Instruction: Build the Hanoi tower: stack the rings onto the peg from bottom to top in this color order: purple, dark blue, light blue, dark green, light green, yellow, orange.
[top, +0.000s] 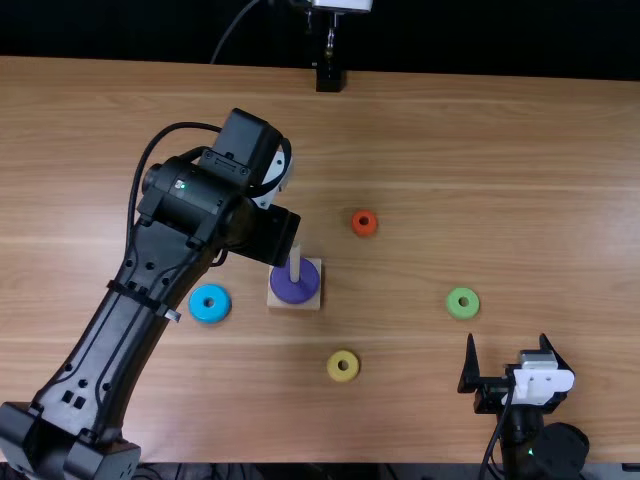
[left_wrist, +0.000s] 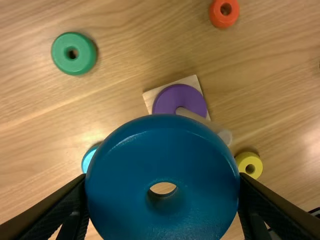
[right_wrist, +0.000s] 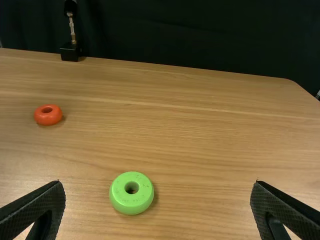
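Read clock directions in the top view, with the peg (top: 295, 264) at centre and 12 o'clock toward the far table edge. Note the purple ring (top: 291, 288) around the peg on the square base (top: 316, 303), serving as level 1.

Find the dark blue ring (left_wrist: 162, 145) clamped in the left gripper (left_wrist: 162, 182), raised near the peg. Regard the grip on opposite sides of the rim as suited to level 2, leaving the hole free for the peg. Observe wood through that hole; judge alignment incomplete. Centre above the peg, lower squarely, then release. Beware of catching the peg tip if tilted.

Locate loose rings around the base, apparently spaced to allow finger access:
- light blue ring (top: 209, 303): between 8 and 9 o'clock
- dark green ring (left_wrist: 74, 54): near 10 o'clock, judging from neighbouring rings
- orange ring (top: 364, 223): between 1 and 2 o'clock
- light green ring (top: 463, 303): 3 o'clock
- yellow ring (top: 343, 366): 5 o'clock

Find the right gripper (top: 507, 340) between 3 and 4 o'clock, spread wide and empty, probably set aside to give working room at the peg. Count 1 ring seated, 1 gripped, 5 loose.
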